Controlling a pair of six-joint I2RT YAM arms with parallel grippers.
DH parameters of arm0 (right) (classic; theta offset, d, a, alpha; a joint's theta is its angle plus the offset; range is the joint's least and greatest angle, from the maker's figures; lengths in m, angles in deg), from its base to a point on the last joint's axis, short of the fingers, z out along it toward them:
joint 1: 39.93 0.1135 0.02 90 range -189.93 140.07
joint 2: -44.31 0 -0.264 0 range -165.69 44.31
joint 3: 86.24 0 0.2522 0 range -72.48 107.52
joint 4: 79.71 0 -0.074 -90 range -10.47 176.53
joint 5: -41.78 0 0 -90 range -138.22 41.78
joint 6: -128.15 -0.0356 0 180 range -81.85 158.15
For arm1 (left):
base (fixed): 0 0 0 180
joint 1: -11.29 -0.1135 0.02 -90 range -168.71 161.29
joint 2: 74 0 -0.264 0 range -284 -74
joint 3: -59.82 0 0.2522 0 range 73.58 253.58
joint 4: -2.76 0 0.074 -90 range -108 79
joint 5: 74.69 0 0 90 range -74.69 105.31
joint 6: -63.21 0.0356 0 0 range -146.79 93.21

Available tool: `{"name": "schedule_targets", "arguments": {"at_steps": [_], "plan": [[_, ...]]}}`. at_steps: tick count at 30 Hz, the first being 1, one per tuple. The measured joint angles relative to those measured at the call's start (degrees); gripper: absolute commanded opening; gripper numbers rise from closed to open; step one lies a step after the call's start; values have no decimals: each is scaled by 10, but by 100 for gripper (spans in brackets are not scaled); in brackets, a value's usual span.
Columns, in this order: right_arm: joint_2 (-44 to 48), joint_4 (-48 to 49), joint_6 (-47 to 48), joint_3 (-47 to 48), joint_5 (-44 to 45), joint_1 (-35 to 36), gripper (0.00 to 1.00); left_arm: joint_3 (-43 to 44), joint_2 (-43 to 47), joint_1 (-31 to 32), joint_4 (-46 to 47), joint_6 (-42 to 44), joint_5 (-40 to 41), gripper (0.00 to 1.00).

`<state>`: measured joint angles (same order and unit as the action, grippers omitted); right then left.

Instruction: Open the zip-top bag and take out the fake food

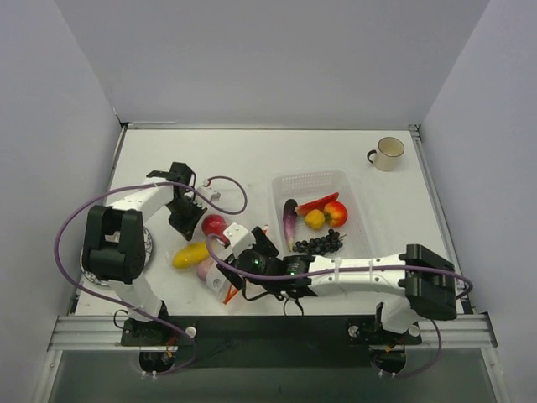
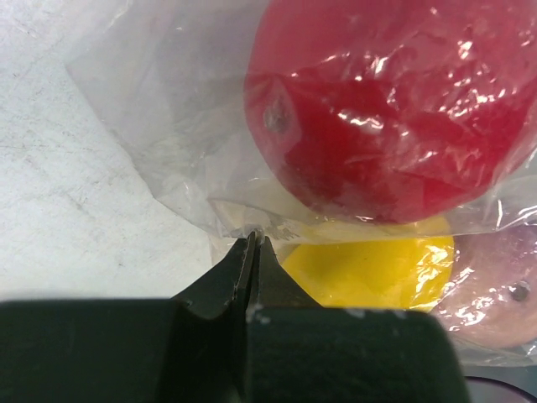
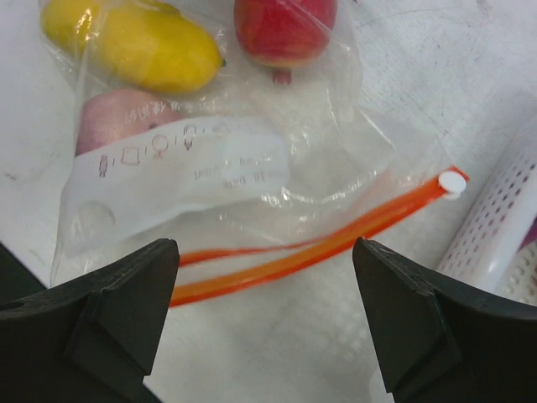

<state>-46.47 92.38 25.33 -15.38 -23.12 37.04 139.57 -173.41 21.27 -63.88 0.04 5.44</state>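
The right gripper (image 3: 264, 252) hangs closest, jaws spread wide with nothing between them. It is poised above the orange zip strip (image 3: 319, 248) of the zip-top bag (image 3: 210, 168). The bag lies flat just off the near left corner of the white basket (image 3: 503, 218), and the strip's white slider (image 3: 453, 182) sits at the end closest to the basket. Away from the basket the two orange lines part, so the mouth looks at least partly open.

Inside the bag is fake food not yet removed: a red fruit (image 2: 386, 109), a yellow piece (image 2: 377, 269) and a pink one (image 2: 503, 285). On the bag's edge farthest from the basket, the left gripper (image 2: 254, 248) is clamped tight on what looks like a fold of film. The basket itself holds an eggplant (image 1: 290, 222) and grapes (image 1: 319, 243).

If the wide jaws close across both orange lips, they would likely pinch the mouth shut instead of spreading it. The far pinch holds only thin, slick film, so a pull toward the basket could slip it free and drag the whole bag along. The round, glossy pieces could also roll away once loose.
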Motion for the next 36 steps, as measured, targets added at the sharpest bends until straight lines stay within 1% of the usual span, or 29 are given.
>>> {"name": "schedule_targets", "arguments": {"at_steps": [2, 3, 7, 11, 17, 22, 24, 29, 31, 33, 36], "plan": [[46, 12, -3, -39, -3, 6, 81, -1, -1, 0, 3, 0, 5, 0], [67, 16, -4, -55, -5, 9, 80, -1, -2, 0, 6, 0, 7, 0], [103, 36, -6, -89, -10, 14, 79, -1, -22, 4, 20, -2, 15, 0], [84, 48, -5, -92, -13, 14, 78, 0, -44, 20, 31, -10, 29, 0], [12, 58, 2, -69, -22, 9, 77, 2, -45, 48, 31, -14, 41, 0], [-18, 74, 3, -54, -43, -3, 76, 2, -45, 56, 33, -19, 45, 0], [-29, 82, 2, -48, -53, -10, 78, 2, -45, 57, 34, -21, 47, 0], [-74, 111, -3, -24, -93, -22, 88, 2, -45, 57, 35, -24, 51, 0], [-96, 130, -6, -15, -118, -23, 96, 2, -45, 57, 36, -27, 54, 0], [-116, 155, -7, -10, -143, -23, 100, 2, -45, 57, 37, -29, 59, 0], [-143, 188, -10, -4, -178, -21, 100, 0, -45, 57, 38, -37, 68, 0]]}}
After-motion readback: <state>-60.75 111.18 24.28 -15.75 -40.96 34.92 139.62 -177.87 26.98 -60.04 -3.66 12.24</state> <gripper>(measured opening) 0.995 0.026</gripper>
